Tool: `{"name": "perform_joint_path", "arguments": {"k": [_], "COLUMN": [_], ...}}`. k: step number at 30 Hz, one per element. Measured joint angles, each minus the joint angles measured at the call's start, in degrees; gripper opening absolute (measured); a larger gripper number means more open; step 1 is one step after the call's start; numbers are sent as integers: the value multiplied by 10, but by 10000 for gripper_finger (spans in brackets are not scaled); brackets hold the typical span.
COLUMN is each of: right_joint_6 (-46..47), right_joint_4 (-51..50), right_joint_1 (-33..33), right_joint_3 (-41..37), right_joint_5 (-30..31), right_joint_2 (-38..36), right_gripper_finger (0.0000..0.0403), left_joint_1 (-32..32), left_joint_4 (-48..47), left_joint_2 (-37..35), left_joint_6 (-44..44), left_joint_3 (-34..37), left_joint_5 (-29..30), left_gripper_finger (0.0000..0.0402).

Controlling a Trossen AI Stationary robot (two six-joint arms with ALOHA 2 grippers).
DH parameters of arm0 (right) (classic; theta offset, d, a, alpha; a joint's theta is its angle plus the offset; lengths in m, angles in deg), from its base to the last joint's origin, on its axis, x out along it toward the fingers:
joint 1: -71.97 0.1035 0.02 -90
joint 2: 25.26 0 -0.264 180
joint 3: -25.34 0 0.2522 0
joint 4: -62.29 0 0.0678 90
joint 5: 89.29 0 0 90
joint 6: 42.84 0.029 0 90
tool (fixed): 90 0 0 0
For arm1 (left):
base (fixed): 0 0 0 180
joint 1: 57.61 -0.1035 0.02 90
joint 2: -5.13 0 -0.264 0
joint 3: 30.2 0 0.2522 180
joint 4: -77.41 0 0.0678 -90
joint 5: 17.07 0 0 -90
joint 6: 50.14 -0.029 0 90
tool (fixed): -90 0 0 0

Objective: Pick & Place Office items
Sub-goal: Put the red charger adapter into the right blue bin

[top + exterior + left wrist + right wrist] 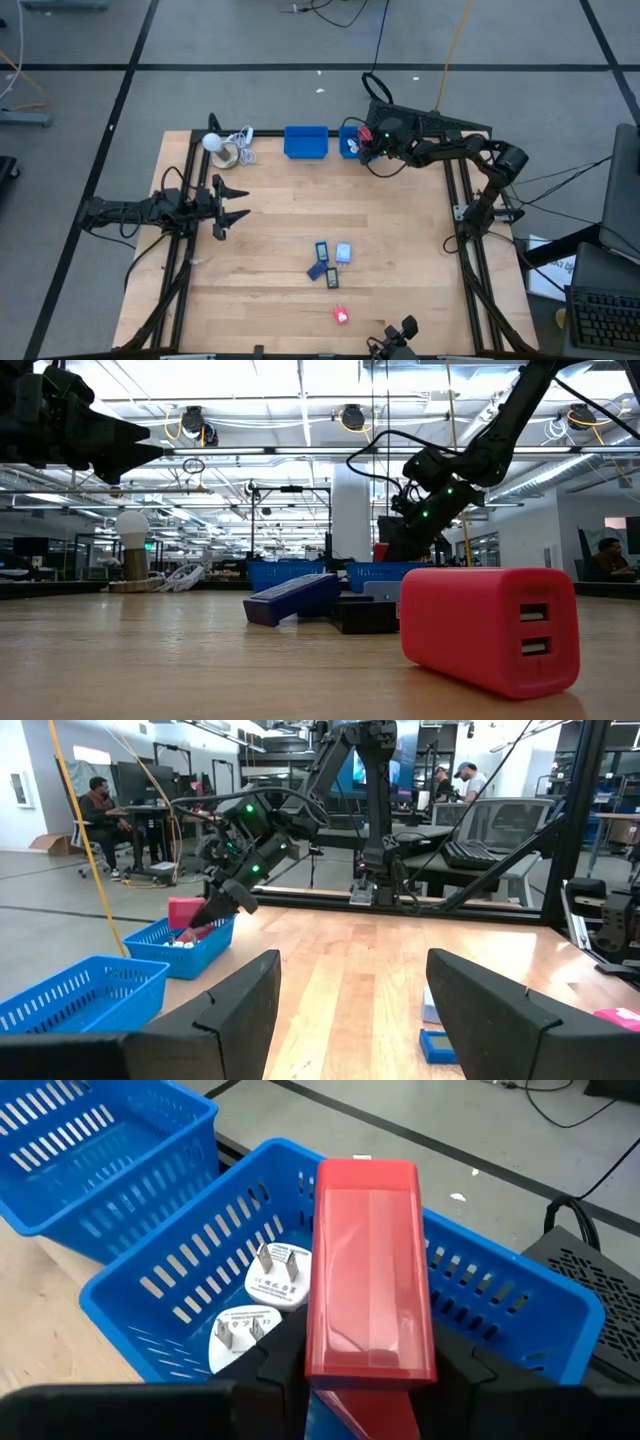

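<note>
Grey floor (pixel 250 95), ceiling lights (pixel 190 422), desks (pixel 150 815)

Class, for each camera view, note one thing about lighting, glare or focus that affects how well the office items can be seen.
High view: even light, faint shadows; the items mid-table look tiny. Low view: bright ceiling lights leave the right pincer dark, while the red block looms large. Left wrist view: its fingers are near and soft. Right wrist view: a pale sheen runs down the held red block.

chargers (pixel 263 1296) in bin (pixel 150 1270), block (pixel 369 1270) above
</note>
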Motion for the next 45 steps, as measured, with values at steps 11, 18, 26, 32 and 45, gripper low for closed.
{"name": "perform_joint_path", "arguments": {"k": [11, 18, 26, 32, 45], "right_joint_6": [0, 0, -22, -42, -64], "right_joint_4": [-3, -5, -6, -6, -6], "right_joint_1": [0, 0, 0, 3, 27], "right_joint_3": [0, 0, 0, 0, 0], "right_joint_5": [3, 3, 3, 5, 48], "right_joint_2": [0, 0, 0, 0, 0], "right_gripper_finger": [118, 117, 116, 116, 129], "left_joint_1": [0, 0, 0, 0, 0], "left_joint_4": [0, 0, 0, 0, 0], "left_joint_2": [0, 0, 0, 0, 0], "left_joint_6": [0, 0, -1, -2, -1], "left_joint_3": [0, 0, 0, 0, 0], "left_joint_5": [0, 0, 0, 0, 0], "left_gripper_finger": [255, 255, 255, 255, 255]}}
